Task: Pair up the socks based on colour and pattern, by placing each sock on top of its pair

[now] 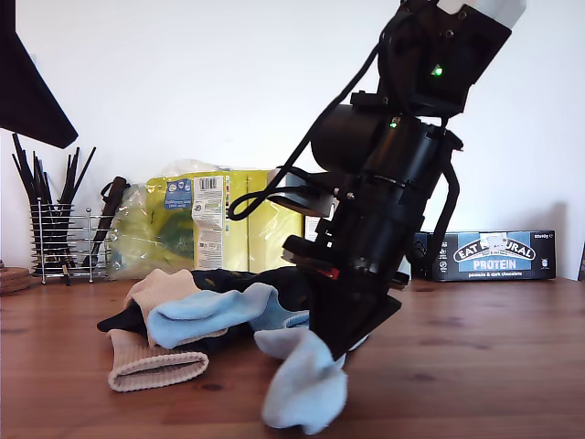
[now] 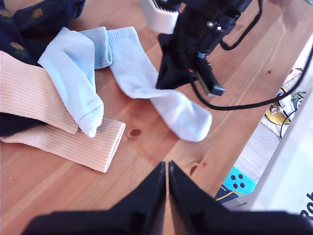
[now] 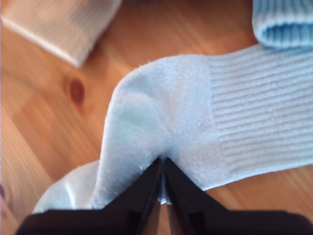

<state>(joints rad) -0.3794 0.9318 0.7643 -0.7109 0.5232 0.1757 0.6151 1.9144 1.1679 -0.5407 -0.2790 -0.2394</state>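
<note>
While pinching a light blue sock (image 3: 176, 122), second pincer (image 3: 163, 183) narrow on its ribbed, fuzzy fabric at the table (image 1: 475, 357).
First pincer (image 2: 167, 171) closed, empty, above bare wood; nearby, another light blue sock (image 2: 73, 73), beige socks (image 2: 73, 142), navy spotted socks (image 2: 29, 19) heaped.

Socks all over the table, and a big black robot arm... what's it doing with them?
It's sorting socks into matching pairs. My second pincer has pinched one light blue sock near its heel on the wooden table. The other light blue sock lies on the pile with the beige socks and the dark spotted socks. My first pincer is shut, holds nothing and hangs above the table.
</note>
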